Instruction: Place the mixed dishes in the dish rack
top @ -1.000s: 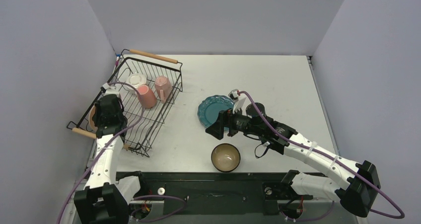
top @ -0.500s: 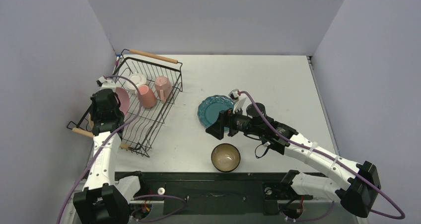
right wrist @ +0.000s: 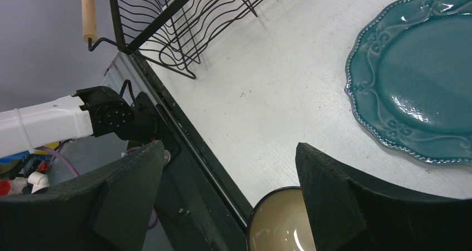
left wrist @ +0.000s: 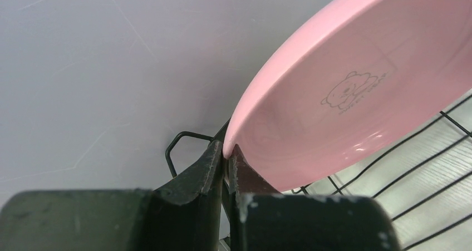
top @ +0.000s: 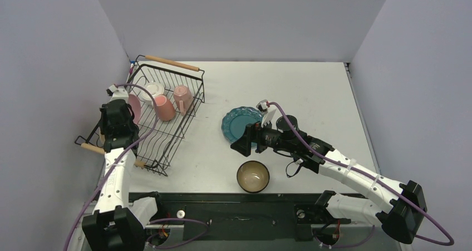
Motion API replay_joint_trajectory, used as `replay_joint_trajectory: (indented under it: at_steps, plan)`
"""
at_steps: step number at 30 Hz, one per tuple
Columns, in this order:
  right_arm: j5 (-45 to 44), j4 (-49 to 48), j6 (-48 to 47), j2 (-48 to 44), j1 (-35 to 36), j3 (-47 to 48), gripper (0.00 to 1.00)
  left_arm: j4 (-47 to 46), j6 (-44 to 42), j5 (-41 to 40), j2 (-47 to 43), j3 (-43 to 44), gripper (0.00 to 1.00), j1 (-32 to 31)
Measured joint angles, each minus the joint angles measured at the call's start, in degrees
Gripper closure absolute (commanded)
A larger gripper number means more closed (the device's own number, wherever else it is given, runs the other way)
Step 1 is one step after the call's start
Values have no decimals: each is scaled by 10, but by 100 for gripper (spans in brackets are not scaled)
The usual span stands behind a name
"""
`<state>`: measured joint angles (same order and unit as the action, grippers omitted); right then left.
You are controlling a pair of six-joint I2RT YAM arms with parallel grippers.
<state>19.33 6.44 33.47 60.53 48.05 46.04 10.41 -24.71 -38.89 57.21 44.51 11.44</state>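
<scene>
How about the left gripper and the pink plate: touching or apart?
Touching. The left wrist view shows the left gripper pinching the rim of the pink plate: both fingers press against the edge, with no gap visible.

Your arms show white links, black joints, trailing purple cables; left gripper and right gripper are black.
</scene>
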Motion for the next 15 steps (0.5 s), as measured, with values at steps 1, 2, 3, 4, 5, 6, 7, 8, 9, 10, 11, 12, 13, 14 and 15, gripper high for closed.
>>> replay_joint_trajectory:
  at_steps: [1,2,3,4,5,6,7,8,9,10,11,12,13,14,15]
  plan:
    - [0,0,0,0,0,0,17,-11,-2,-5,0,-6,100,0]
    - [0,0,0,0,0,0,17,-26,-7,-11,0,-14,100,0]
    - [0,0,0,0,0,0,17,-45,-12,-17,0,-26,100,0]
    - [0,0,0,0,0,0,17,-57,-15,-21,0,-35,100,0]
    - [0,0,0,0,0,0,17,-70,-18,-26,2,-46,100,0]
    - [0,0,0,0,0,0,17,-79,-22,-30,4,-55,100,0]
    - [0,0,0,0,0,0,17,-88,-25,-32,8,-64,100,0]
    - [0,0,0,0,0,0,17,-95,-26,-33,11,-70,100,0]
    - [0,0,0,0,0,0,17,-100,-25,-33,13,-75,100,0]
    - [0,0,0,0,0,0,17,-104,-25,-33,16,-80,100,0]
    - [0,0,0,0,0,0,17,-107,-25,-34,17,-83,100,0]
    - [0,0,0,0,0,0,17,-111,-24,-34,17,-85,100,0]
    - [0,0,0,0,0,0,17,-113,-23,-34,17,-86,100,0]
    - [0,0,0,0,0,0,17,-115,-23,-34,17,-86,100,0]
    - [0,0,0,0,0,0,17,-118,-23,-34,17,-87,100,0]
